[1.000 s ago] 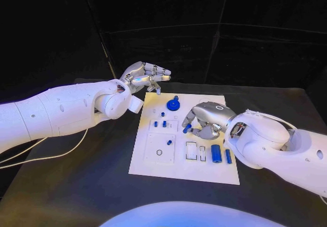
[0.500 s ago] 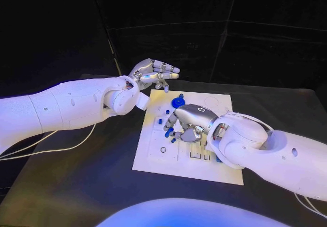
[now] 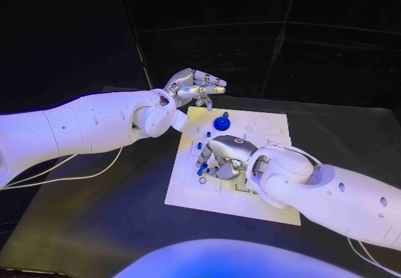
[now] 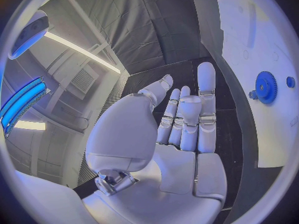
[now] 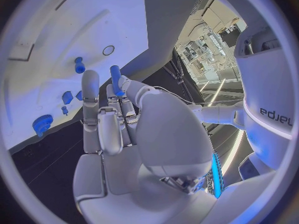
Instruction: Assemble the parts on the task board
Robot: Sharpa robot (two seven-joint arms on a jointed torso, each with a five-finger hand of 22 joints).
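Right robot hand (image 3: 224, 157) now farther left over task board (image 3: 276, 209), clamped on one blue peg (image 5: 115, 79); left robot hand (image 3: 194, 87) apart, empty.

- Left arm (image 3: 83, 130): smooth white shell, rounded segments, small dark recessed fastener points along the casing.
- Thin white cable (image 3: 79, 174): loops loosely beneath the left arm.
- Left hand (image 3: 194, 87): silver metallic fingers built of jointed segments, pale rounded pads (image 4: 206, 74) at the tips.
- Right arm (image 3: 334, 197): matching white shell with a bulbous wrist housing; thin pale cable routed over it.
- Right hand (image 3: 227, 155): silver domed back bearing a small circular mark; pale palm plates in the right wrist view.
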